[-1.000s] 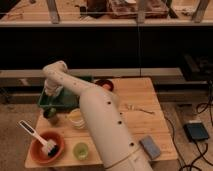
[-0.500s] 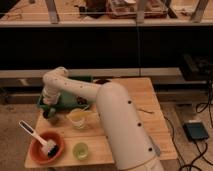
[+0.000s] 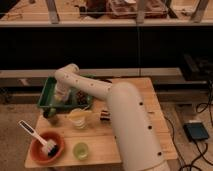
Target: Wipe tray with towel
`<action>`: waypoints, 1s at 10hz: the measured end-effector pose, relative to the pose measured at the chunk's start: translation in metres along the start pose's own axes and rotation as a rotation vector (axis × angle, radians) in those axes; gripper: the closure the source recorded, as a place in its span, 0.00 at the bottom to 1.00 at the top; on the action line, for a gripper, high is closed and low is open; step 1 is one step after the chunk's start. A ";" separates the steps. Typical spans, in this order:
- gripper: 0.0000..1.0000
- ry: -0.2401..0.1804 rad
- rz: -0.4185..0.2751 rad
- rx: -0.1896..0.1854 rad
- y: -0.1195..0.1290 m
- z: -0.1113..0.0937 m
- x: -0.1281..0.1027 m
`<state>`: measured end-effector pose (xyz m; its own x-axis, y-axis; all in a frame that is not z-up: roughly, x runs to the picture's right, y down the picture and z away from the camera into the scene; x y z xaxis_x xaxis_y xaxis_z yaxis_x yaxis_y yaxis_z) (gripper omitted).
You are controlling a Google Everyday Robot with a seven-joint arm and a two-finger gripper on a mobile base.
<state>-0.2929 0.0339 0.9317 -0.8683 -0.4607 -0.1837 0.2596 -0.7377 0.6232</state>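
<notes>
Where the gripper (image 3: 61, 95) is parked: down inside the green tray (image 3: 46, 90), toward its left half, with the arm bent over from the right.
Grip state: can't be told tbh, it's blocked by the wrist. Something pale is seen right under it, maybe the towel, but that can't be confirmed.
Tray: sat at the back-left corner of the wooden table (image 3: 151, 97), long side facing the front.
Also in the tray: a dark brownish lump (image 3: 81, 96) is seen just right of the gripper, so that half is probably not wiped yet.
Progress guess: wiping is judged to be underway at best, nowhere near done. The right half and the corners are left.
Edges: raised rim all round, so strokes to the left and front would be stopped short pretty fast.
Front clutter: a yellow cup (image 3: 79, 119) is set just beside the front rim, and a small green thing (image 3: 50, 113) at the front-left corner.
Further out: an orange bowl (image 3: 46, 147) with a white-handled brush (image 3: 31, 131) and a green cup (image 3: 81, 150) are placed well apart from the tray.
Open room: mostly rightward along the tray, until the lump is met.
</notes>
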 end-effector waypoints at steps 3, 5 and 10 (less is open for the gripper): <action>1.00 -0.032 0.061 -0.033 0.048 0.016 0.005; 1.00 -0.039 0.085 -0.043 0.065 0.026 0.017; 1.00 0.024 0.000 -0.002 0.019 0.037 0.066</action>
<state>-0.3613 0.0082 0.9595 -0.8578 -0.4726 -0.2022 0.2605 -0.7388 0.6216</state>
